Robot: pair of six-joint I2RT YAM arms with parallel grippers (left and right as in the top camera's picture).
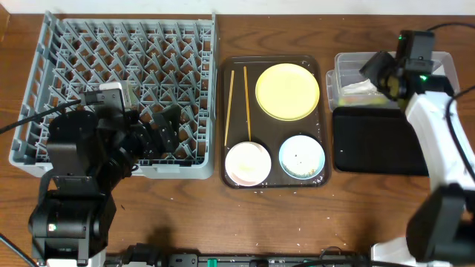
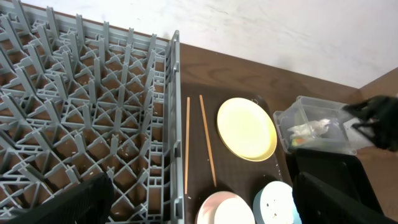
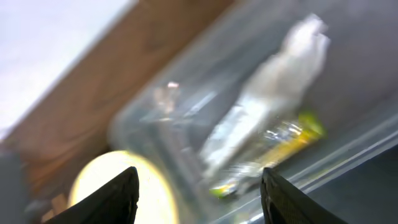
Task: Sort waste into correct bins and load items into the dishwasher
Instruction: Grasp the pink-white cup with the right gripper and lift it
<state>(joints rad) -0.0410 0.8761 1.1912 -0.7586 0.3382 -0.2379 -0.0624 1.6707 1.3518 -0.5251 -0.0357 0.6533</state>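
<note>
At the tray's (image 1: 269, 132) near edge, the white bowl (image 1: 247, 163) and blue bowl (image 1: 302, 156) look hard, slick and breakable, so pinch a rim. The chopsticks (image 1: 239, 104) and plate (image 1: 287, 90) lie beyond. The left gripper (image 1: 159, 132) gapes over the rack (image 1: 148, 59). The right gripper (image 3: 199, 193) hangs spread and empty above the tub (image 1: 343, 74) in the desk's far right corner, which holds the napkin (image 3: 273, 93) and wrapper (image 3: 280, 140).

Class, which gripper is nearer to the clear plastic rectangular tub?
Right. The right gripper hovers above the clear plastic rectangular tub; the left gripper is far off, over the grey plastic dish rack.

Table (image 1: 185, 215) holds rack (image 1: 148, 67), brown tray (image 1: 273, 127), tub (image 1: 347, 65), black tray (image 1: 375, 141).
</note>
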